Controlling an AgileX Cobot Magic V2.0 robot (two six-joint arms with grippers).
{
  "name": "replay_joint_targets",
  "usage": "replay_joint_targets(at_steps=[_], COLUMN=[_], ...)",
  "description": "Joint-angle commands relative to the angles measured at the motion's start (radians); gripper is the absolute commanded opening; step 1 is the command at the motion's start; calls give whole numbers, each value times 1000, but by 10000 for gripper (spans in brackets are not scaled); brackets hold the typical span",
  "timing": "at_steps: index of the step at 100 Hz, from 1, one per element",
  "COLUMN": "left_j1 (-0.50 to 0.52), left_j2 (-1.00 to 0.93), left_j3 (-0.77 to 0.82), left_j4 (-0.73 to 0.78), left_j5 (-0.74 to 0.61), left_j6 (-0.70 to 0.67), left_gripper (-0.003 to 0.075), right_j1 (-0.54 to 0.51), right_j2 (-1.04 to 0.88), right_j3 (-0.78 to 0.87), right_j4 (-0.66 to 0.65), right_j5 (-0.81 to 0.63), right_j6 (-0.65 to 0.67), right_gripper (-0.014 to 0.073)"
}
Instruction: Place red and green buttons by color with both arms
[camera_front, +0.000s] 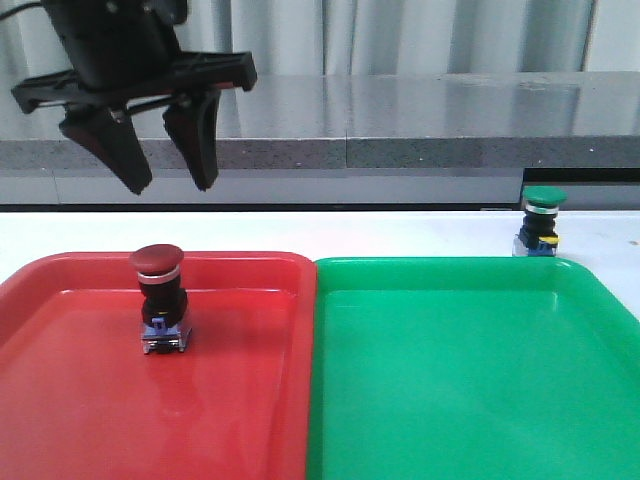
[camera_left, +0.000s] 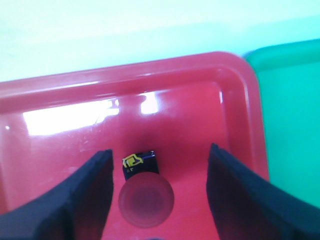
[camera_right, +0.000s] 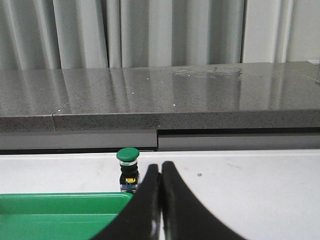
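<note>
The red button stands upright in the red tray, near its back left. My left gripper hangs open and empty well above it; in the left wrist view the red button shows between the spread fingers. The green button stands on the white table behind the green tray's far right corner. My right gripper is shut and empty, with the green button a little beyond it and to one side. The right gripper is out of the front view.
The two trays sit side by side, touching at the middle. A grey counter ledge runs along the back of the white table. The green tray's corner shows in the right wrist view.
</note>
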Motion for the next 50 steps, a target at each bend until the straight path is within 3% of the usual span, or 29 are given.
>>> replay_joint_targets(at_steps=[1, 19, 50], left_j1=[-6, -6, -6], left_j2=[-96, -200, -414], left_j3=[-33, -31, 81], left_j4=[6, 49, 89], left_j5=[-40, -94, -245], left_j6=[-9, -9, -5], left_gripper=[295, -14, -20], right_j1=[-6, -6, -6], right_j2=[-22, -22, -22], right_j3=[-20, -20, -20], right_j4=[-8, -8, -8], right_j5=[-75, -75, -75], right_j6=[-2, -2, -2], right_gripper=[-64, -64, -64])
